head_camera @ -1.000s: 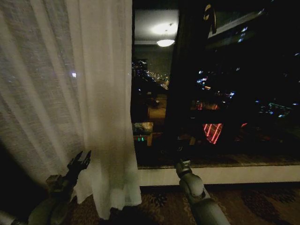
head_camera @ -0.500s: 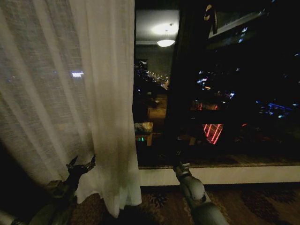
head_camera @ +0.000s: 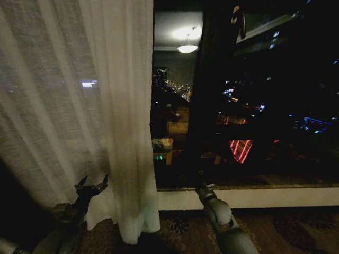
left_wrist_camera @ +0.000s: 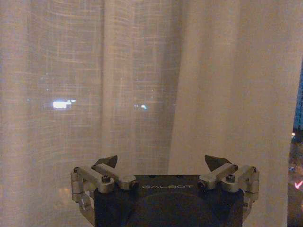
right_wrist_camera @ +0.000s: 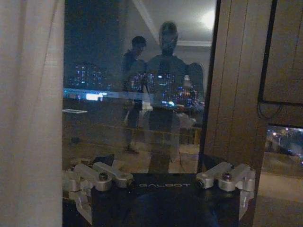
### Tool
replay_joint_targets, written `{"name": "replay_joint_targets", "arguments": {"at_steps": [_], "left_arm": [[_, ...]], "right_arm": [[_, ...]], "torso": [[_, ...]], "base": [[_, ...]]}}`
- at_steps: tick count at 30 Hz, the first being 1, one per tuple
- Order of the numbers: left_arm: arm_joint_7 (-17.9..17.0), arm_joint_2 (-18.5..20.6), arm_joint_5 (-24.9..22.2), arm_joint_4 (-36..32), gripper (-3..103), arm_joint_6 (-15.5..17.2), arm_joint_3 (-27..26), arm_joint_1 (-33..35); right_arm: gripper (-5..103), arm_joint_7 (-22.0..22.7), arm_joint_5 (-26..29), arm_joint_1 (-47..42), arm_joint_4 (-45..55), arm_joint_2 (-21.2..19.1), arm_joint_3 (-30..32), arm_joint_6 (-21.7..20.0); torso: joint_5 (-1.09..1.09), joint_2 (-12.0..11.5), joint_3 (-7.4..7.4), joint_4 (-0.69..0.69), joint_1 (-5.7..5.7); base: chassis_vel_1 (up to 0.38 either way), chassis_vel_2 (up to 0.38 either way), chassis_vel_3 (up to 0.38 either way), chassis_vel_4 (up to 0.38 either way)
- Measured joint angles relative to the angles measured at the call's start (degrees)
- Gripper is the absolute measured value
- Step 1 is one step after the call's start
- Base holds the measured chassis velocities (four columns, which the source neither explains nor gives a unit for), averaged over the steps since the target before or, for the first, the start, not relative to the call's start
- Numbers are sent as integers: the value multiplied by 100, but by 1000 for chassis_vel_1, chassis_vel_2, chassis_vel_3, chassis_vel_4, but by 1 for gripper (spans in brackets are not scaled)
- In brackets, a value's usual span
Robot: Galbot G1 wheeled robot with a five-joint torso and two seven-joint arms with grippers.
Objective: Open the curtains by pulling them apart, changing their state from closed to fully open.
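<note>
Where window glass shows dark, sheer off-white curtains [head_camera: 79,106] hang pleated, seemingly bunched leftward.

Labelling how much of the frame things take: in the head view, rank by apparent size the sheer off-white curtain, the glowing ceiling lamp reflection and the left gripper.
1. Sheer off-white curtain, largest by far.
2. Left gripper.
3. Glowing ceiling lamp reflection, smallest.

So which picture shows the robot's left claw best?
The left wrist view: the left gripper sits close, fingers spread open before the sheer curtain. The head view shows it small and dark, low against the curtain.
</note>
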Motion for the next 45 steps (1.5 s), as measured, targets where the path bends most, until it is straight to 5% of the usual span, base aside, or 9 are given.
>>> {"name": "replay_joint_targets", "arguments": {"at_steps": [31,45], "left_arm": [[10,-22,-2,26,100,-23,52,-8],[29,227,-2,134,100,179,570,-359]], "right_arm": [[100,253,28,35,5,7,-12,2],[100,354,108,106,8,-36,1,-17]], "torso": [[0,-1,0,0,1],[0,-1,0,0,0]], "base": [[-38,37,34,-36],[0,0,0,0]]}}
